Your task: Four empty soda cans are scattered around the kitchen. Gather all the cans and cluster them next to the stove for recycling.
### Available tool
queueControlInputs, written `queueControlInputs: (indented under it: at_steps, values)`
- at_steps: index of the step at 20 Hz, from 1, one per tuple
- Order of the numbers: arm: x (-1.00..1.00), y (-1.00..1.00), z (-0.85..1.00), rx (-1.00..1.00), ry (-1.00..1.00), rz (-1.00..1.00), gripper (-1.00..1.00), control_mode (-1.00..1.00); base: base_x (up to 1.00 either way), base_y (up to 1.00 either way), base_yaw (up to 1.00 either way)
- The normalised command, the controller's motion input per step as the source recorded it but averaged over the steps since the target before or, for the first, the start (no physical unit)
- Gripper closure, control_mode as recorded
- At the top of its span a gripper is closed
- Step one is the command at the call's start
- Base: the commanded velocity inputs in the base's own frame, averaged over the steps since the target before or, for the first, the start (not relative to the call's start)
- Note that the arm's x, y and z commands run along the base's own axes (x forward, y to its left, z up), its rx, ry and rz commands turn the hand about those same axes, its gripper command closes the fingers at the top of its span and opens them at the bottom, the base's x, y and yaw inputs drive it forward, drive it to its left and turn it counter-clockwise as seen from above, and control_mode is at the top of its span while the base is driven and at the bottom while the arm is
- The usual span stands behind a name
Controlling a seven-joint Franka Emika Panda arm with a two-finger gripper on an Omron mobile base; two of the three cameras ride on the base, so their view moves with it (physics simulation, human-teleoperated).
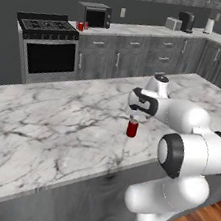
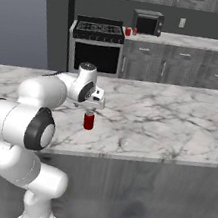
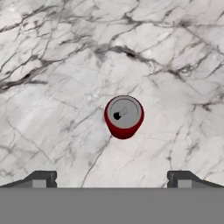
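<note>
Your gripper (image 3: 111,179) hung wide open over the upright soda can (image 3: 124,116); you needed to centre, drop straight, then close.

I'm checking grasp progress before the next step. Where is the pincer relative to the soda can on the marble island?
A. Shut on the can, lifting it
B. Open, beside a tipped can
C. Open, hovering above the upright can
C: the hand view looks down on the upright soda can on the island, and the open pincer is clear of it.

Home kitchen: black stove (image 1: 48,31), grey cabinets (image 1: 141,54), marble island counter (image 1: 54,124), countertop oven (image 1: 95,15).
</note>
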Motion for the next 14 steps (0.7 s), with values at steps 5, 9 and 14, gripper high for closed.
queueControlInputs:
  at_steps: [5, 9, 14]
  values:
    - [0.08, 0.00, -0.13, -0.06, 0.00, 0.00, -1.00, -1.00, 0.00, 0.00, 0.00]
    - [0.04, 0.00, -0.13, -0.07, 0.00, 0.00, -1.00, -1.00, 0.00, 0.00, 0.00]
    - [0.05, 0.00, -0.09, -0.01, 0.00, 0.00, -1.00, -1.00, 0.00, 0.00, 0.00]
